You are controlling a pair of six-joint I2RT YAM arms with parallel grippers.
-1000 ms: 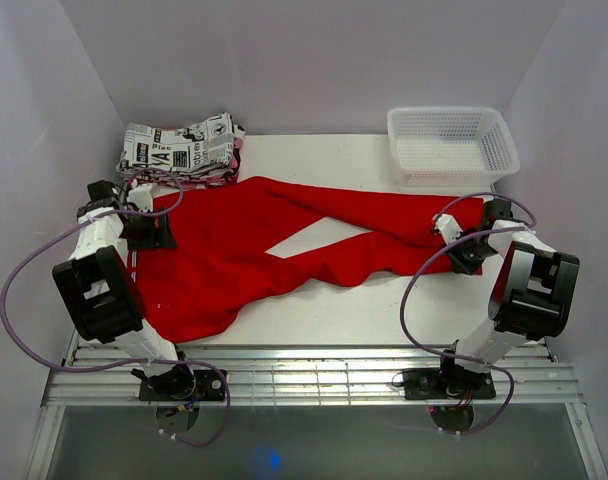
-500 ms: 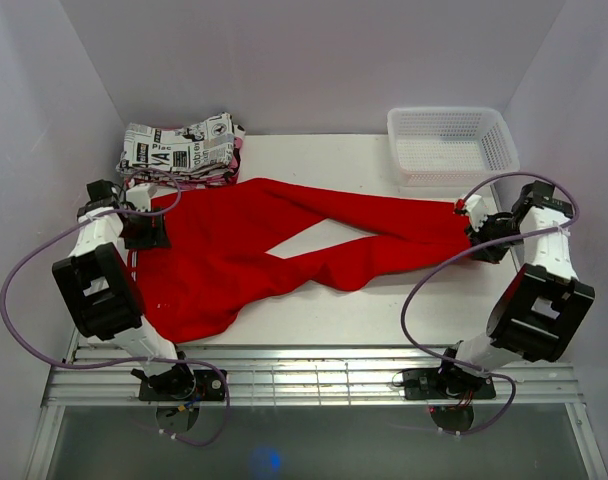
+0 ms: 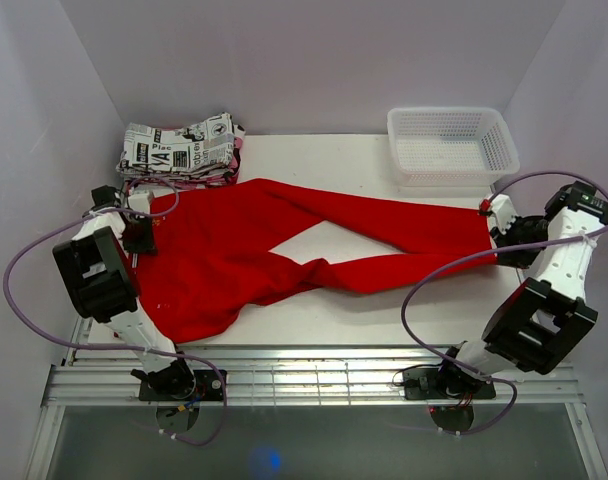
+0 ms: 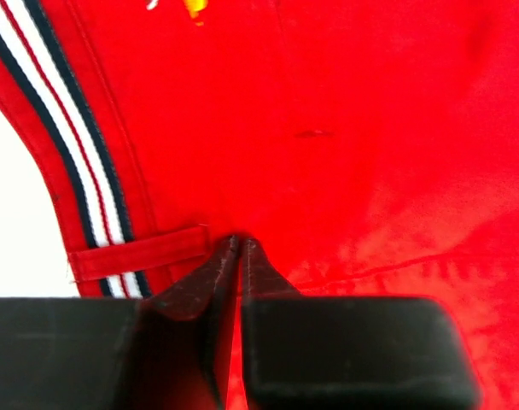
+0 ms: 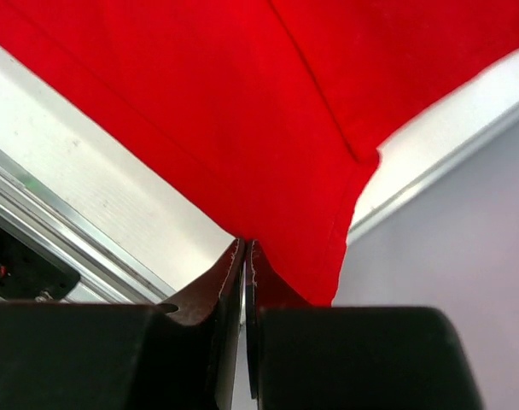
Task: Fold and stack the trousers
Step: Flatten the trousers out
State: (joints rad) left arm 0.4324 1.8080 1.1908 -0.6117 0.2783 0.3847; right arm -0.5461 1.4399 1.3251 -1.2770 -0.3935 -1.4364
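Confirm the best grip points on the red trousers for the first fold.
The two ends, since the trousers lie stretched lengthwise: the waistband by the belt loop, from the left, and the leg hems, from the right. The left pincer and right pincer are shut there.

red trousers point(image 3: 219, 255); white basket point(image 3: 450, 148)

A white plastic mesh basket point(image 3: 451, 147) blocks the far right, a folded newspaper-print garment point(image 3: 179, 148) the far left. Between them, beyond the red fabric trousers point(image 3: 224, 250), the white table point(image 3: 324, 160) lies bare.
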